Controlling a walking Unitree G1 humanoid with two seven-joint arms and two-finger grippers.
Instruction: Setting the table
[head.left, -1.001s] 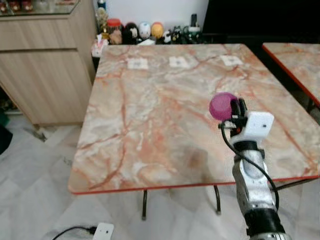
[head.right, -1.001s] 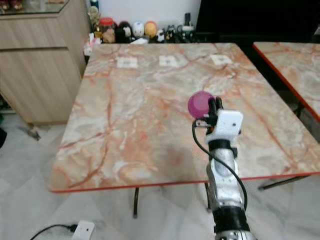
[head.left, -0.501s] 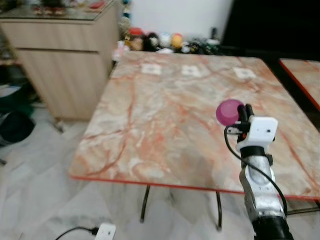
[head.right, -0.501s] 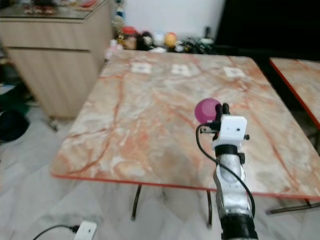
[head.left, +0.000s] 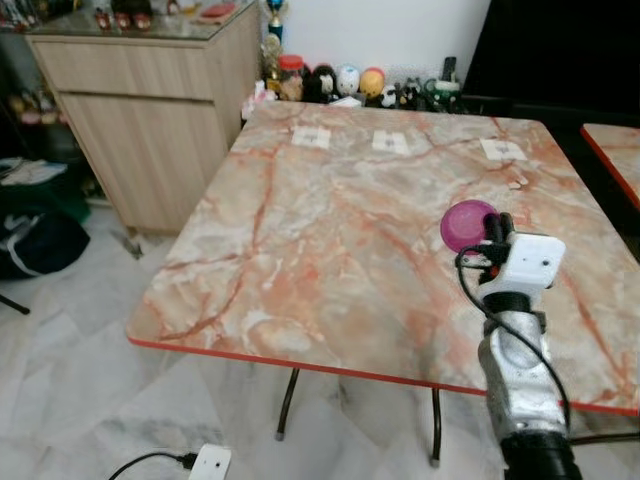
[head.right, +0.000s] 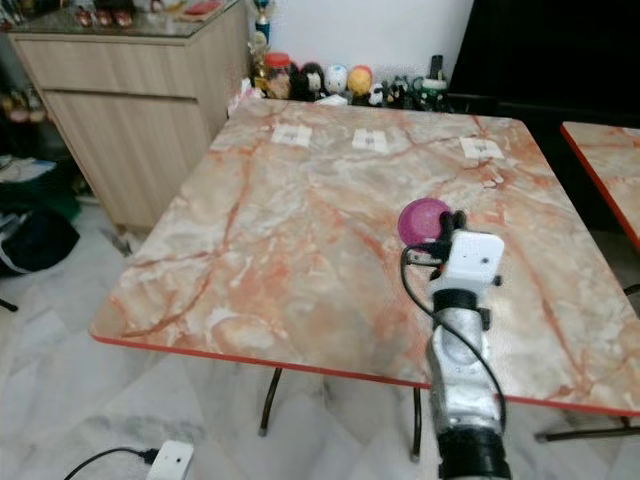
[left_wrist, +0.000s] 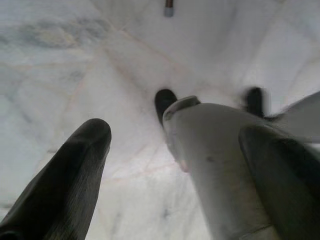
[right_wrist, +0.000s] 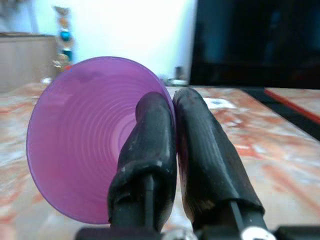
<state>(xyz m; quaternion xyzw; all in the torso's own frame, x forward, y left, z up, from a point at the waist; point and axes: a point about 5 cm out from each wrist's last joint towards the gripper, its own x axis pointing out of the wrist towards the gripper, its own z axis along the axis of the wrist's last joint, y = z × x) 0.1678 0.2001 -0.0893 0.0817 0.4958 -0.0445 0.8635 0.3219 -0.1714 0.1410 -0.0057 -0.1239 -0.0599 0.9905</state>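
The right gripper (head.left: 487, 232) is reaching out over the near right part of a marbled table (head.left: 330, 230), its two black fingers (right_wrist: 150, 145) pinching the rim of a purple plastic bowl (head.left: 468, 224). One finger is sitting inside the bowl and one outside, so the bowl is tipping on its side with its open mouth facing back toward the wrist. Nothing is lying inside the bowl. The bowl is not touching the tabletop.

The left gripper (left_wrist: 170, 165) is hanging low over pale floor tiles, its fingers spread apart and gripping nothing; a silver robot limb is blocking part of that view.

The table's red near edge is running just ahead of the robot. Below, the white top of the left gripper is cut off by the frame. Three small white cards (head.left: 390, 143) are lying along the far side. Beyond the far edge, a row of small figurines (head.left: 345, 81) is too small to make out. A wooden cabinet (head.left: 150, 95) is standing to the left, and a second table (head.left: 612, 155) is poking in at the right.
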